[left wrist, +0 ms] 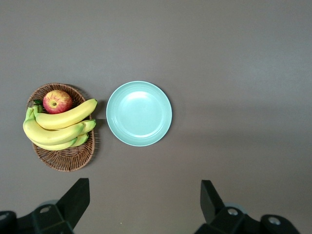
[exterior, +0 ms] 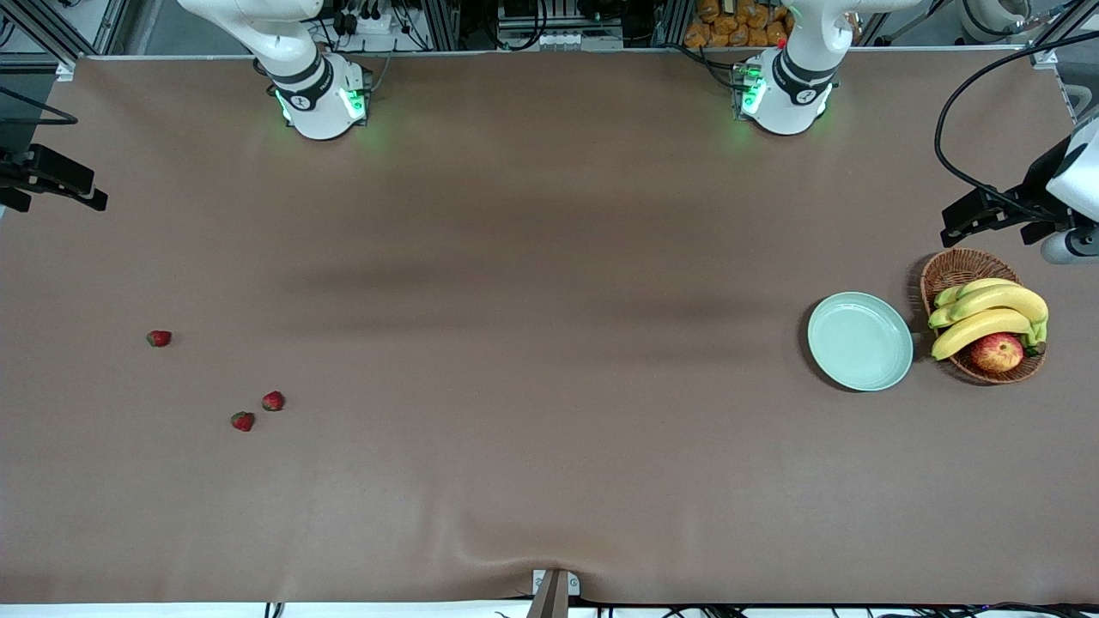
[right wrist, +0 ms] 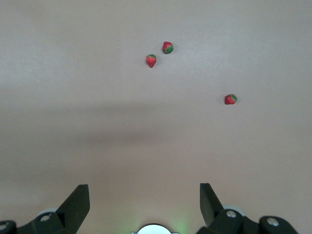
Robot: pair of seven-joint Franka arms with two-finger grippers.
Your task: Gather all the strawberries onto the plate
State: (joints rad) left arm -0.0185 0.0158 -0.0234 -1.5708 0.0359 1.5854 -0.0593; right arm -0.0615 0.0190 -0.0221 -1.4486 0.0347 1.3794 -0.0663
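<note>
Both arms wait high over the counter [exterior: 532,257]. The left end effector [left wrist: 144,204] hangs spread wide and empty above the plate [exterior: 860,341], low right of the front view beside a basket [exterior: 949,270]. The right end effector [right wrist: 144,204], equally wide and empty, hangs above three strawberries [exterior: 159,338] [exterior: 273,401] [exterior: 243,421] at lower left.

Dark-red strawberries [exterior: 159,338] with green tops; pale mint plate [exterior: 860,341]; brown woven basket [exterior: 957,268]; yellow bananas [exterior: 987,313]; red-yellow apple [exterior: 997,352]; brown surface [exterior: 532,343].
</note>
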